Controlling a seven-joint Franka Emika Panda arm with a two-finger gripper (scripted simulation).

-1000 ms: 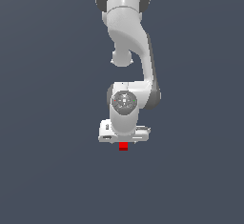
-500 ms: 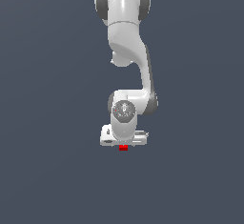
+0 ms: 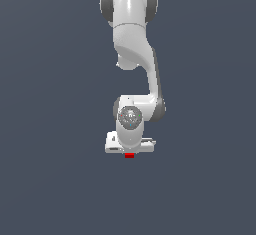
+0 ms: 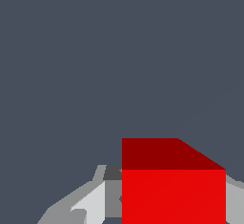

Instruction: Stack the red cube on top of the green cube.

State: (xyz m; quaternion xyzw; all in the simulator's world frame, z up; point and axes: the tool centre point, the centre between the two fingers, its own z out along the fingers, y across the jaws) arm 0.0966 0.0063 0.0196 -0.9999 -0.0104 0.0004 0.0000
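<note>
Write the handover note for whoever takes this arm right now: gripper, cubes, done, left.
Gripper: low over the red cube, fingers on either side of it. The views do not show whether it is gripped.
Red cube: just a sliver shows under the hand in the exterior view; it fills the near part of the wrist view.
Green cube: in neither view.
Done: arm is at the red cube.
Left: confirm the grip, lift, find the green cube, set red on top, release.

No readable text, label or number anywhere.
</note>
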